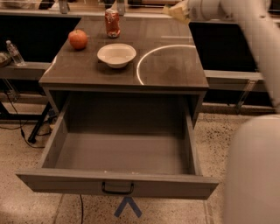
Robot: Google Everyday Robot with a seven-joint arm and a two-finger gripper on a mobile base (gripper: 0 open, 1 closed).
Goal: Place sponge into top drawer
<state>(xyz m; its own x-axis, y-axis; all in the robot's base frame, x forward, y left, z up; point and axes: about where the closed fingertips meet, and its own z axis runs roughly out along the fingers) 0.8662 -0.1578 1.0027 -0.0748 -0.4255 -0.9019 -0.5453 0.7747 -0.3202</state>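
The top drawer (118,186) stands pulled wide open below the counter, its grey inside bare, with a black pull handle (117,189) in the front panel. My gripper (186,9) is high at the top right, above the counter's far right corner, shut on the sponge (176,12). Only the sponge's pale yellow foam shows, sticking out to the left of the gripper. The white arm runs down the right side of the view.
On the counter (170,65) stand a white bowl (116,54), a red apple (78,39) and a red can (112,22). A water bottle (14,52) stands on a shelf at the left. A blue arrow mark (127,207) is on the floor before the drawer.
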